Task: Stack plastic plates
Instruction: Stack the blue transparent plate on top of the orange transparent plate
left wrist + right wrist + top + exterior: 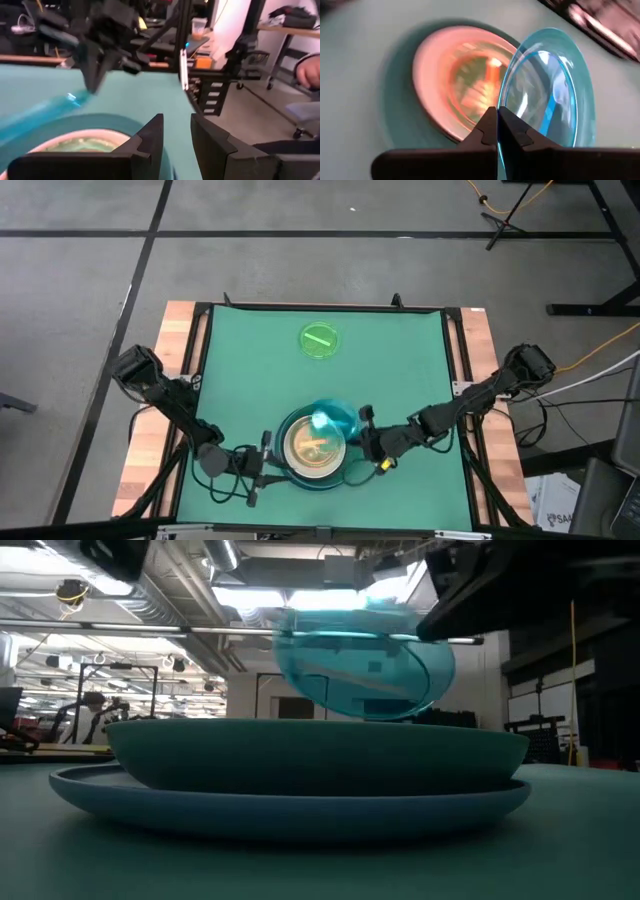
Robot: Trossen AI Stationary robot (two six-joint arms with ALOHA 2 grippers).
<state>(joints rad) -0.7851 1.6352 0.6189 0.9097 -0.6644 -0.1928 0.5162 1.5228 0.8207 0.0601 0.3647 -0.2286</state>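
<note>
**A:** Looking at the stack near the front middle of the table (230,330), the right gripper (366,432) is pinched tight on the rim of a small see-through blue plate (332,420). The plate is tilted up on edge, hanging just above the right side of the pile, not lying flat on it.

**B:** Yeah, the right wrist view shows it well: fingers clamped on the blue plate's near edge (545,100), with the white plate (455,80) and the orange plate (480,85) inside it sitting just left of the held one. So the pile is to the left of that gripper and a bit below. Probably the move is to swing left and lay it flat.

**A:** What's the pile made of?

**B:** Bottom up, a big light-blue plate (290,802), then a teal one (315,755), then the white one with small see-through ones in it. The exact count in there is hard to tell.

**A:** And the left gripper (262,470)?

**B:** Moving at the left edge of the stack, fingers partly apart, holding nothing. Both arms are about equally close to the stack. There's also a green plate (320,339) sitting alone at the far middle, well apart from both.
</note>
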